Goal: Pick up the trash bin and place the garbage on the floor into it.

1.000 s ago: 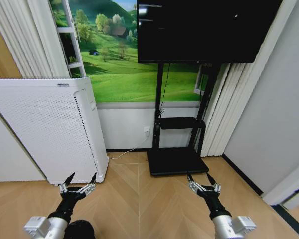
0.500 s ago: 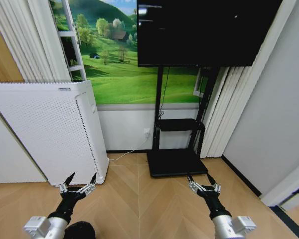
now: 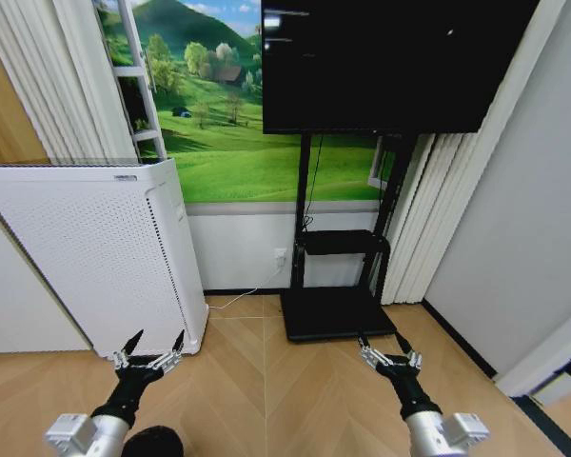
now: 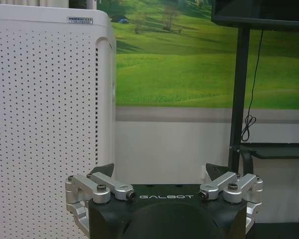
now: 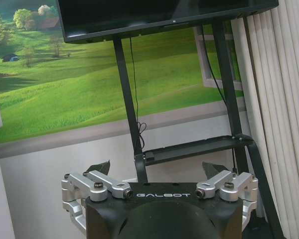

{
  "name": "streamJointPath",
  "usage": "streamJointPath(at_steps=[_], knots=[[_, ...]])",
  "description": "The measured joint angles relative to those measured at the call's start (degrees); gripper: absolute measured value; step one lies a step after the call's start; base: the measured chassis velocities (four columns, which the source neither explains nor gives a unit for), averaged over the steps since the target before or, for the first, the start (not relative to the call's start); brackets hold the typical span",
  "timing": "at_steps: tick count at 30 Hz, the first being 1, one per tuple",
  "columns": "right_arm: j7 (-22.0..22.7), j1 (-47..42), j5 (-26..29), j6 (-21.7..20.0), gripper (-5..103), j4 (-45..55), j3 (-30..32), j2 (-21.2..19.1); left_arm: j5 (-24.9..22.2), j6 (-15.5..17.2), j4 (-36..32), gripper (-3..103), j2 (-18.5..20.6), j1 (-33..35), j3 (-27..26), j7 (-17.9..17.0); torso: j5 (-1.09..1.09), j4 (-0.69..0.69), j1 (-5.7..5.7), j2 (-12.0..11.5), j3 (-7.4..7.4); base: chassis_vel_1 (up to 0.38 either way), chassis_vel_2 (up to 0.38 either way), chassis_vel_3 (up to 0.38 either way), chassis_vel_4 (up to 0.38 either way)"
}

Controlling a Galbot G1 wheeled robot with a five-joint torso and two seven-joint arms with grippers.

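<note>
The robot is facing a wall with a meadow mural (image 3: 238,143); both arms are reaching forward level, high over the wood floor (image 3: 266,381); the left gripper (image 3: 148,354) is pointing toward the white appliance (image 3: 86,248), well above its foot, fingers spread wide and holding nothing; the right gripper (image 3: 388,353) is pointing toward the TV stand (image 3: 338,309), well above its base, likewise wide and empty. A dark rounded shape (image 3: 152,443) is showing by the left arm at the head view's lower edge; whether it is the bin cannot be told; where the garbage is lying cannot be told either. A mesh bin is likely handling light and stiff, so pinching its rim looks best; wrappers and a small bottle should be light and crushable, the bottle probably slippery.
</note>
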Motion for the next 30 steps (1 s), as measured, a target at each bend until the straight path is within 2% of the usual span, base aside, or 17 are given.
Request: streamJointPath(at_steps=[30], knots=[[0.0,0.0,0.0,0.0,100,0.0,0.0,0.0,0.0,0.0,0.0,100,0.0,0.0,0.0,0.0,0.0,0.0,2.88,7.0,4.13,0.0,0.0,0.0,0.0]])
